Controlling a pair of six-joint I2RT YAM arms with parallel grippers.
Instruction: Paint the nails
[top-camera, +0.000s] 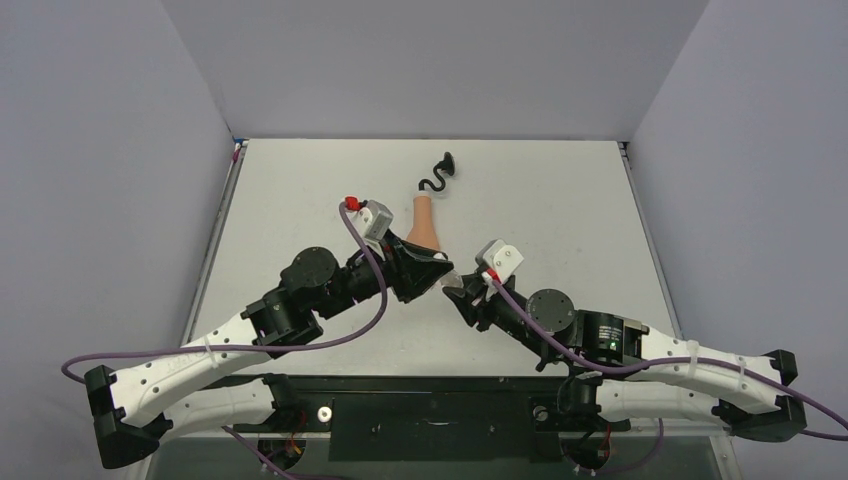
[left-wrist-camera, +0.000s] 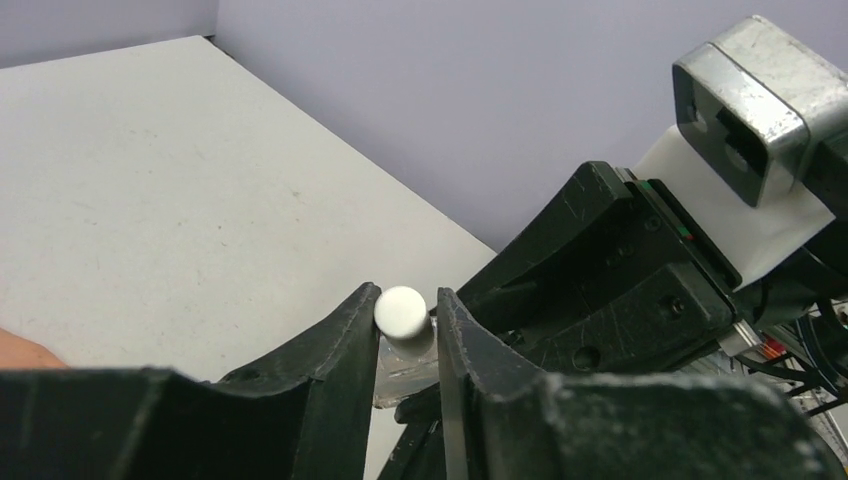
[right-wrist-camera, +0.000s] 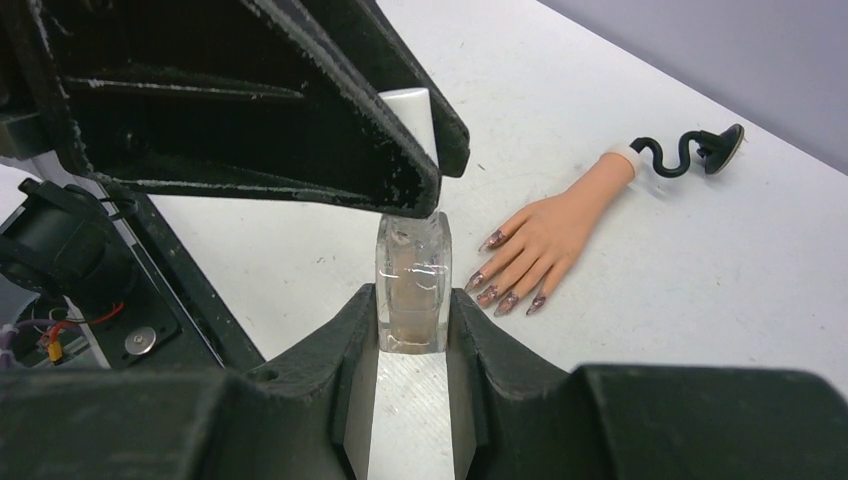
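White table (top-camera: 560, 200), right hand (right-wrist-camera: 412, 310) grips bottle (right-wrist-camera: 412, 270) (left hand (left-wrist-camera: 407, 300) grips cap (left-wrist-camera: 400, 314))

Top view: mannequin hand (top-camera: 424, 222) lies on the table (top-camera: 600, 220) at frame centre, stem (top-camera: 440, 172) toward the upper edge; left gripper (top-camera: 440, 275) just below it, meeting the right gripper (top-camera: 458, 293) at its lower right. Right wrist view: bottle (right-wrist-camera: 412, 285) upright between the right gripper's fingers, lower centre; cap (right-wrist-camera: 412, 108) above it, pinched by the left gripper's fingers; nails (right-wrist-camera: 508, 302) right of the bottle.
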